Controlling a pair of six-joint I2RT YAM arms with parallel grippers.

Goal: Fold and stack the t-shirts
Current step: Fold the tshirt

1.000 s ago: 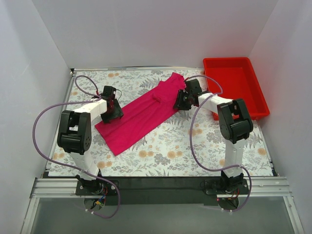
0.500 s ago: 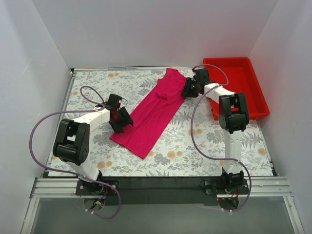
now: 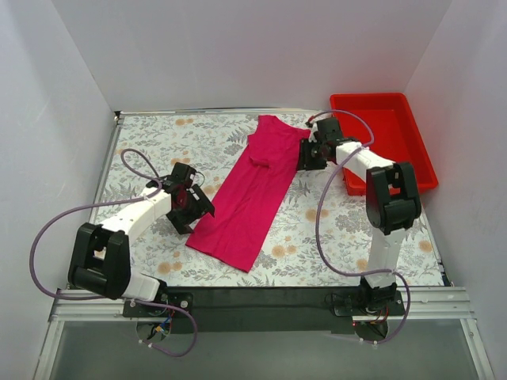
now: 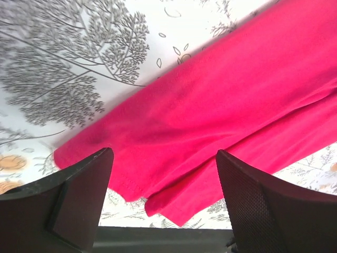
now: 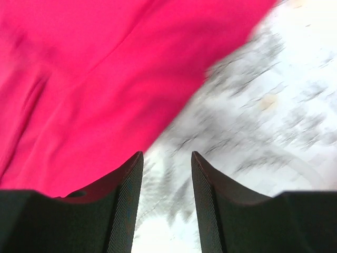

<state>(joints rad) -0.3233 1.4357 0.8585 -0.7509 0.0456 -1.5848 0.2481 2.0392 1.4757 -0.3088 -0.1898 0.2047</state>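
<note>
The magenta-pink t-shirt (image 3: 253,186) lies flat on the flowered table as a long narrow strip, folded lengthwise, running from the back centre to the front centre. My left gripper (image 3: 192,207) is at the strip's left edge near its front end. In the left wrist view it (image 4: 163,153) is open wide over the shirt (image 4: 210,95), whose layered hem corner shows between the jaws. My right gripper (image 3: 306,154) is at the shirt's right edge near the back. In the right wrist view it (image 5: 166,154) is open a little and empty, with the shirt (image 5: 95,79) just to its left.
A bright red plastic bin (image 3: 388,131) stands at the back right, just beyond my right arm. White walls close in the table (image 3: 198,138) on three sides. The black front rail runs along the near edge.
The shirt strip has swung from a diagonal to nearly front-to-back. My left gripper moved toward the front, my right gripper moved back and then a little forward, both staying at the shirt's edges.
</note>
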